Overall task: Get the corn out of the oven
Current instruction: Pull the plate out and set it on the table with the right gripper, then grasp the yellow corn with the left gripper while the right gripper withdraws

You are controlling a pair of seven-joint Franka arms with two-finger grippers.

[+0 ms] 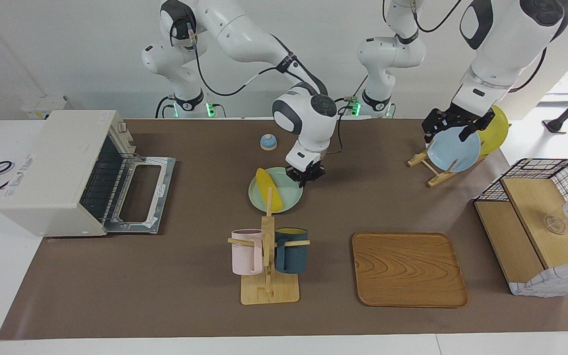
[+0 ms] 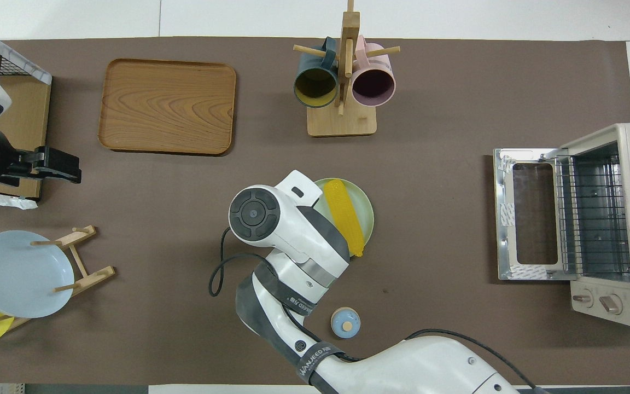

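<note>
The yellow corn (image 1: 269, 190) lies on a pale green plate (image 1: 289, 198) in the middle of the table, a little nearer to the robots than the mug rack. My right gripper (image 1: 305, 178) is down at that plate's rim, on the side toward the left arm's end. In the overhead view the corn (image 2: 343, 216) shows, while the wrist covers the gripper. The cream oven (image 1: 62, 167) stands at the right arm's end with its door (image 1: 141, 195) folded down and its wire rack bare. My left gripper (image 1: 454, 129) waits open above the plate rack.
A wooden mug rack (image 1: 267, 246) holds a pink and a dark blue mug. Beside it lies a wooden tray (image 1: 408, 269). A small blue knob-topped lid (image 1: 268, 142) sits near the robots. A blue plate (image 1: 454, 150), a yellow plate (image 1: 496, 130) and a basket shelf (image 1: 540, 222) fill the left arm's end.
</note>
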